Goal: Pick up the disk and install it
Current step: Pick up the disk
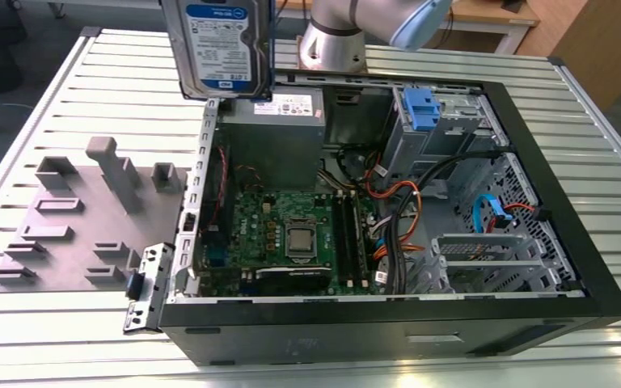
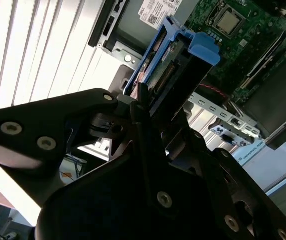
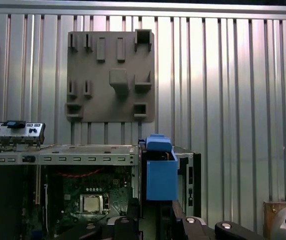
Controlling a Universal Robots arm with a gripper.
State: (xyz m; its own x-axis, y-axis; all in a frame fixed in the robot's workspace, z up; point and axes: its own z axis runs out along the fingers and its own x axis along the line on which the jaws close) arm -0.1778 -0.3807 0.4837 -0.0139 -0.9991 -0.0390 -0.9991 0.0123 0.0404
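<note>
On the exterior view's left you have a grey fixture plate (image 1: 73, 234) lying flat on the slatted desk (image 1: 62, 73), with its pegs and pockets standing up. Just beside it sits the open computer case (image 1: 569, 242), side panel off.

The disk (image 1: 221, 48) hangs in the air at the top of the exterior view, clear of the desk. In the picture it overlaps the case's wall on the plate side and the grey power supply (image 1: 272, 137). Its long axis runs up and down, and its labelled blue-and-white face is turned toward that camera. A narrow end points down at the case.

In the second wrist view your gripper (image 2: 143, 102) is clamped on the disk (image 2: 165, 65): the black fingers (image 2: 133, 107) meet its near end, and the blue side rails run away from them toward the case below. In the first wrist view one blue rail of the disk (image 3: 161, 175) stands in front of the case's edge.

Moving right in the exterior view, you see the green motherboard (image 1: 289, 234) on the case floor and the arm (image 1: 343, 36) behind the case. Further right, a blue tab (image 1: 420, 105) tops a silver cage
</note>
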